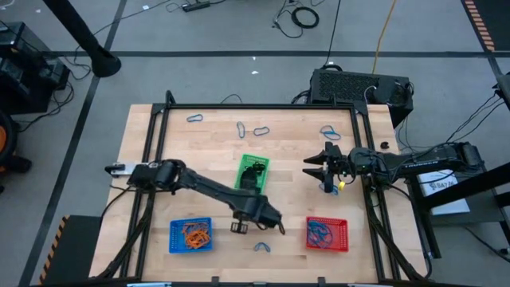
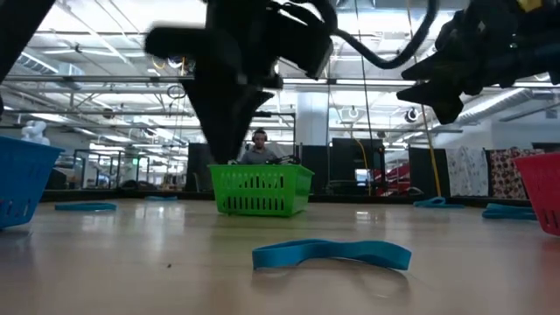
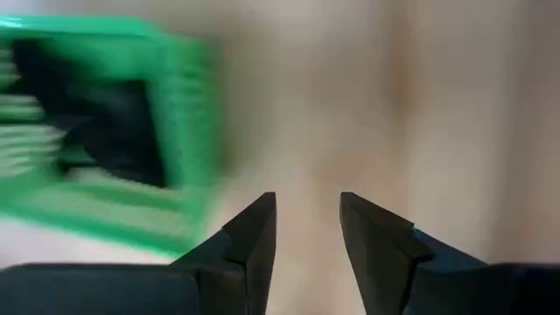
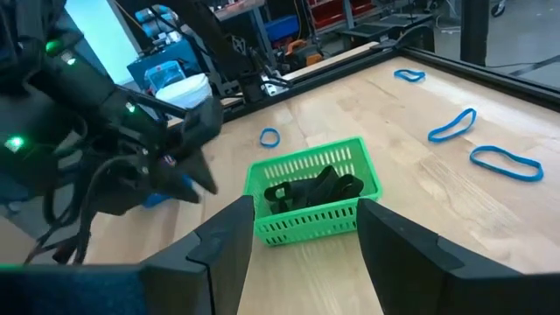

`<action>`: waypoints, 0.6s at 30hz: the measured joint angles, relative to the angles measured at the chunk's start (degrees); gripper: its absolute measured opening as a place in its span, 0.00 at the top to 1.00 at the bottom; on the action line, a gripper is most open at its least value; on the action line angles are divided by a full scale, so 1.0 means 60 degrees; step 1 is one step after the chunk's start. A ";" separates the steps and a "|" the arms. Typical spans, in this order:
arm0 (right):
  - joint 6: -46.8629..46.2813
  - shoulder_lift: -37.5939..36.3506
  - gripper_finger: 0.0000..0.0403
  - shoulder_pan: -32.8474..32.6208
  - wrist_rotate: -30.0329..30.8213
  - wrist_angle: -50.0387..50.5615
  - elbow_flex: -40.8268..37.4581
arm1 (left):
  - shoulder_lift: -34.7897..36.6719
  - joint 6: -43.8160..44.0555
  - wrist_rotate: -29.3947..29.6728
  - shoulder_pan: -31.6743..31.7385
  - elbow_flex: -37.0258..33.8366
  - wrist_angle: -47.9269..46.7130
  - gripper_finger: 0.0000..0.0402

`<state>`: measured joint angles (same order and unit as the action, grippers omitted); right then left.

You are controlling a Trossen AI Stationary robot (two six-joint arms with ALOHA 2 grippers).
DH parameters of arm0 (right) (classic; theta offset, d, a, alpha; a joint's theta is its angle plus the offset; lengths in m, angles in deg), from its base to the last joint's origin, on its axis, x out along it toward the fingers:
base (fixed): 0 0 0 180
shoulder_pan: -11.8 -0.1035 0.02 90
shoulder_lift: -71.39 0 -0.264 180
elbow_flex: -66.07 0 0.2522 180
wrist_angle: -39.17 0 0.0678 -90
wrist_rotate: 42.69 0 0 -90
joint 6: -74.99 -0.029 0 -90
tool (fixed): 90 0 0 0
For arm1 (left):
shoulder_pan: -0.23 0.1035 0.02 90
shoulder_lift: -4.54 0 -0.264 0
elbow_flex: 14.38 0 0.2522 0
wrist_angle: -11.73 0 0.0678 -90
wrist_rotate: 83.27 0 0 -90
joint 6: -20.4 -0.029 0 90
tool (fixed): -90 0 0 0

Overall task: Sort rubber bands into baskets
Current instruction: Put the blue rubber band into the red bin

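Observation:
Three baskets stand on the wooden table. The green basket point(image 1: 253, 171) holds black rubber bands point(image 4: 317, 185), the blue basket point(image 1: 191, 235) holds orange bands point(image 1: 194, 233), and the red basket point(image 1: 327, 233) holds blue bands point(image 1: 320, 233). Loose blue rubber bands lie flat on the table: one near the front edge point(image 1: 262, 246) and several toward the far edge point(image 1: 260, 131). My left gripper point(image 1: 237, 228) points down between the blue and green baskets, open, with bare wood between its fingers point(image 3: 306, 232). My right gripper point(image 1: 313, 167) hovers open, right of the green basket.
A black metal frame point(image 1: 263, 106) borders the work area. A black box point(image 1: 358, 86) and cables sit beyond the far right corner. Bare wood lies between the blue and red baskets, around the near blue band point(image 2: 332, 254). A person point(image 2: 260, 149) sits in the room behind.

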<state>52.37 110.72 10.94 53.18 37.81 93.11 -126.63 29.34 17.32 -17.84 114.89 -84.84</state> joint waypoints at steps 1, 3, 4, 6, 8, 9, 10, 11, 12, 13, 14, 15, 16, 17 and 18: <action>-0.0038 0.0002 0.51 0.0000 0.0000 -0.0024 0.0000 | 0.0047 0.0131 0.0509 -0.0069 -0.0221 0.0082 0.66; -0.0071 0.0000 0.51 0.0000 0.0000 -0.0057 0.0000 | 0.0047 0.0015 0.0750 -0.0137 -0.0583 -0.0045 0.66; -0.0075 0.0007 0.51 0.0000 0.0000 -0.0054 0.0000 | 0.0016 -0.0060 0.0750 -0.0154 -0.0780 0.0036 0.66; -0.0078 0.0007 0.51 0.0000 0.0000 -0.0071 0.0000 | 0.0007 -0.0275 0.0726 -0.0137 -0.1232 0.0496 0.66; -0.0082 0.0007 0.51 0.0000 0.0000 -0.0072 0.0000 | 0.0015 -0.0554 0.0544 -0.0036 -0.1659 0.0898 0.66; -0.0082 0.0007 0.51 0.0000 0.0000 -0.0080 0.0000 | 0.0006 -0.0630 0.0526 0.0019 -0.1808 0.0902 0.66; -0.0078 0.0007 0.51 0.0000 0.0004 -0.0086 0.0000 | 0.0000 -0.0697 0.0531 0.0085 -0.1929 0.0857 0.66; -0.0074 0.0007 0.51 0.0000 0.0004 -0.0086 0.0000 | 0.0001 -0.0793 0.0528 0.0156 -0.2019 0.0905 0.66; -0.0067 0.0007 0.51 0.0000 0.0004 -0.0090 0.0000 | 0.0011 -0.0851 0.0530 0.0227 -0.2085 0.1029 0.66; -0.0067 0.0007 0.51 0.0000 0.0004 -0.0090 0.0000 | 0.0011 -0.0908 0.0531 0.0298 -0.2134 0.1151 0.66; -0.0064 0.0007 0.51 0.0000 0.0007 -0.0090 0.0000 | 0.0011 -0.1030 0.0528 0.0368 -0.2155 0.1202 0.66; -0.0056 0.0007 0.51 0.0000 0.0007 -0.0090 0.0000 | 0.0008 -0.1107 0.0520 0.0429 -0.2158 0.1262 0.66; -0.0053 0.0007 0.51 0.0000 0.0007 -0.0090 0.0000 | 0.0007 -0.1278 0.0520 0.0500 -0.2158 0.1397 0.66; -0.0053 0.0007 0.51 0.0000 0.0006 -0.0090 0.0000 | 0.0014 -0.1423 0.0520 0.0564 -0.2155 0.1579 0.66; -0.0053 0.0007 0.51 0.0000 0.0007 -0.0086 0.0000 | 0.0015 -0.1581 0.0522 0.0630 -0.2151 0.1722 0.66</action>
<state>52.05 110.76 10.94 53.22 37.29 93.11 -126.54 19.86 20.45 -14.06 101.98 -74.51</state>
